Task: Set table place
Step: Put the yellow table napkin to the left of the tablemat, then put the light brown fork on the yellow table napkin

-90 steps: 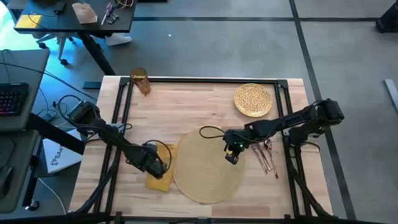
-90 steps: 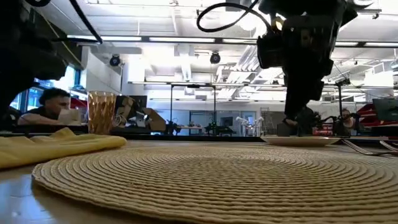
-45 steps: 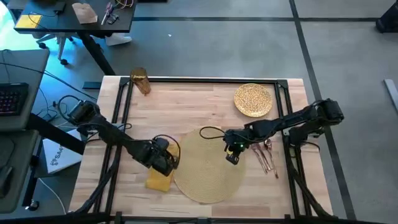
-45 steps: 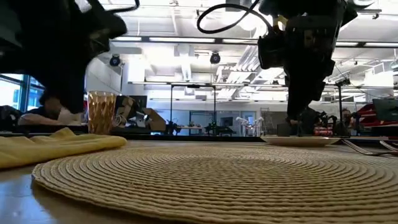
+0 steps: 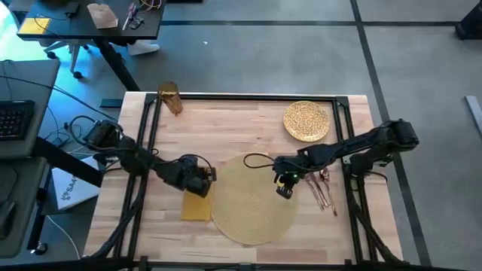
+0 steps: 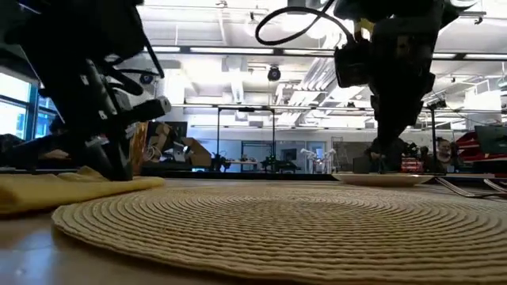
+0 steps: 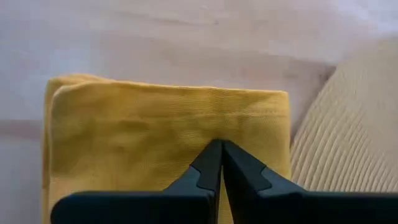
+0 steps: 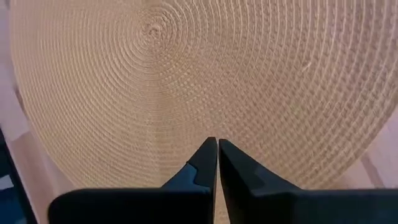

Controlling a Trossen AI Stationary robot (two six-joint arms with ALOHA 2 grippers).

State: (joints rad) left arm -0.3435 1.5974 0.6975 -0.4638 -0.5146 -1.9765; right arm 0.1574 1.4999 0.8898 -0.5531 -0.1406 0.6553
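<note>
The round woven placemat (image 5: pixel 248 207) lies flat at the table's near middle. Just to its left the folded yellow napkin (image 5: pixel 196 211) lies flat on the wood. My left gripper (image 5: pixel 200 183) is shut over the napkin's far end. My right gripper (image 5: pixel 283 193) is shut, down at the placemat's right part. The gold speckled plate (image 5: pixel 306 120) sits at the far right and the amber cup (image 5: pixel 170 98) at the far left corner. Copper cutlery (image 5: pixel 324 188) lies right of the placemat. My left gripper has its shut fingertips (image 7: pixel 211 155) down on the napkin's top near the far end (image 7: pixel 186 124), coming from above at a slant. No cloth shows between the fingers, and the napkin stays flat on the table. My right gripper has its shut fingertips (image 8: pixel 208 152) down on the placemat's right part (image 8: pixel 249 124), coming from above. The placemat lies flat; the exact spot of touch is hidden by the fingers.
A black rail frame (image 5: pixel 147 128) runs around the tabletop. Bare wood lies between the cup, the plate and the placemat. A dark desk (image 5: pixel 90 19) and a keyboard (image 5: pixel 15 120) stand beyond the table's left side.
My left gripper has gone toward the table's far edge and a little right along the napkin, coming lower, and stays shut. My right gripper has shifted slightly toward the right edge, and the placemat has slid a little that way with it.
</note>
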